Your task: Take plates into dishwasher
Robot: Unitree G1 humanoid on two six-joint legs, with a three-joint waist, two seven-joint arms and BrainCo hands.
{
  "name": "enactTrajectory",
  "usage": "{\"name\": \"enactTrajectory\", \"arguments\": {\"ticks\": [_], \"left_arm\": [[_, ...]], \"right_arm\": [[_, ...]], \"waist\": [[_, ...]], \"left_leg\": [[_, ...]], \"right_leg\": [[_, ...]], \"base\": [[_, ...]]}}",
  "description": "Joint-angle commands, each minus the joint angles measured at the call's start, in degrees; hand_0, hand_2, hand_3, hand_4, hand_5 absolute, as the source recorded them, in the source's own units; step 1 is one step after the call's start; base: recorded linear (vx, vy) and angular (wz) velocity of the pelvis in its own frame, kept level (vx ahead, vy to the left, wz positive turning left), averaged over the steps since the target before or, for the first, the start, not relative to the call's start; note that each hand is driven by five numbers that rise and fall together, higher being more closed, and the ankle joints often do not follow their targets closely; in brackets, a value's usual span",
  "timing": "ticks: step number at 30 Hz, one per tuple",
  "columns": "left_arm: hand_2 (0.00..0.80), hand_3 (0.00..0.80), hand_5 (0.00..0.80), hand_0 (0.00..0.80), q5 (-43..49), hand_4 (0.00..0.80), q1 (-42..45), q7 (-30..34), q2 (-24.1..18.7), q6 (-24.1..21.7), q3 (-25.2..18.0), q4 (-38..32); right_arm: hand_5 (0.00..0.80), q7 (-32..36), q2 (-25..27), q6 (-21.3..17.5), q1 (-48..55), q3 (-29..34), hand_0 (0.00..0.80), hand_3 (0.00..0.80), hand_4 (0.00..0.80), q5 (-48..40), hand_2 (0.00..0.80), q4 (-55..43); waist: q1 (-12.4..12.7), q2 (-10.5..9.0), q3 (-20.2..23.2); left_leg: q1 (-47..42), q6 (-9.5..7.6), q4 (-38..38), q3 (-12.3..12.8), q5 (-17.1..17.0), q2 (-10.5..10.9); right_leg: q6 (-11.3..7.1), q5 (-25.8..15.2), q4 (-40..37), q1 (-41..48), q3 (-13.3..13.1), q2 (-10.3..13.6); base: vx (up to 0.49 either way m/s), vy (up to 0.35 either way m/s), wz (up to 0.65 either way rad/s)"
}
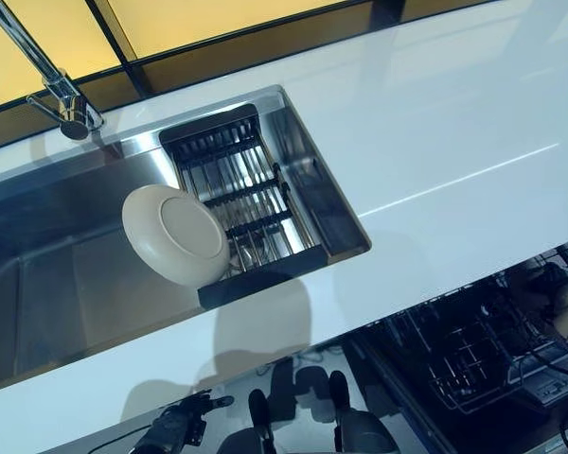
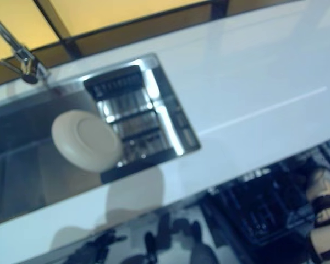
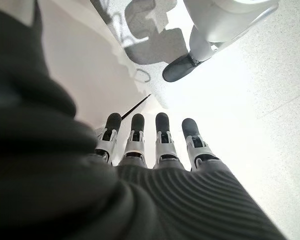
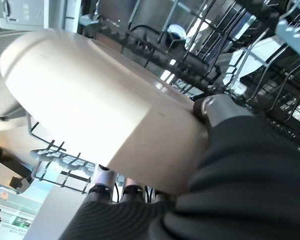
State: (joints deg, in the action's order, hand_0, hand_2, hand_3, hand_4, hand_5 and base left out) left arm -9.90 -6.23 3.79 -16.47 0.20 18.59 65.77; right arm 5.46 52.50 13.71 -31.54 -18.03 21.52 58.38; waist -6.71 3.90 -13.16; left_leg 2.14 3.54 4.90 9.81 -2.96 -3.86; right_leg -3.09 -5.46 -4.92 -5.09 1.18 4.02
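A cream plate (image 1: 175,235) stands on edge in the steel sink (image 1: 57,274), leaning against the black-framed drying rack (image 1: 246,189). My right hand (image 4: 217,109) is shut on a second cream plate (image 4: 90,100), thumb over its rim and fingers under it. It holds that plate just above the wire rack (image 4: 230,55) of the open dishwasher (image 1: 473,355) at the lower right. My left hand (image 3: 160,145) hangs low in front of the counter (image 1: 175,430), fingers straight and empty.
A white counter (image 1: 435,142) runs across the view, with the dishwasher open below its front edge. A chrome tap (image 1: 62,95) stands behind the sink at the left. A dark window frame runs along the back.
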Motion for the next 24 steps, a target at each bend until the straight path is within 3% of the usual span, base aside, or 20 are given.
{"name": "enactTrajectory", "arguments": {"ticks": [1, 7, 24], "left_arm": [[0.000, 0.000, 0.000, 0.000, -1.37, 0.000, -3.18, 0.28, -1.93, -1.30, 2.63, 1.25], [0.000, 0.000, 0.000, 0.000, -1.56, 0.000, -3.60, 0.04, -1.63, -1.46, 2.59, 1.88], [0.000, 0.000, 0.000, 0.000, -1.15, 0.000, -3.46, 0.45, -1.72, -1.51, 2.87, 1.78]], "right_arm": [[0.800, -2.28, -0.90, 2.36, -2.96, -3.77, 0.800, 0.800, 0.800, 2.81, 0.800, 5.41], [0.800, -2.74, -1.89, 4.47, -3.82, -3.38, 0.800, 0.800, 0.800, 2.22, 0.800, 8.59], [0.800, -2.29, -2.23, 5.41, -3.59, -2.25, 0.800, 0.800, 0.800, 1.39, 0.800, 11.45]], "waist": [[1.10, -3.77, 0.97], [1.61, -3.51, 0.47], [2.44, -3.52, 0.43]], "left_leg": [[-2.95, -0.48, 0.10, 0.35, 3.02, 0.01], [-2.68, -0.64, 0.10, -0.12, 3.06, 0.24], [-2.31, -0.72, 0.10, -0.79, 3.02, 0.38]], "right_leg": [[-4.93, -4.12, -0.08, -3.71, -1.16, 3.79], [-4.93, -4.23, -0.08, -3.92, -1.04, 3.93], [-5.12, -4.39, -0.08, -4.09, -0.57, 4.22]], "base": [[0.009, -0.012, 0.08], [0.002, -0.002, 0.05], [0.000, 0.000, 0.00]]}}
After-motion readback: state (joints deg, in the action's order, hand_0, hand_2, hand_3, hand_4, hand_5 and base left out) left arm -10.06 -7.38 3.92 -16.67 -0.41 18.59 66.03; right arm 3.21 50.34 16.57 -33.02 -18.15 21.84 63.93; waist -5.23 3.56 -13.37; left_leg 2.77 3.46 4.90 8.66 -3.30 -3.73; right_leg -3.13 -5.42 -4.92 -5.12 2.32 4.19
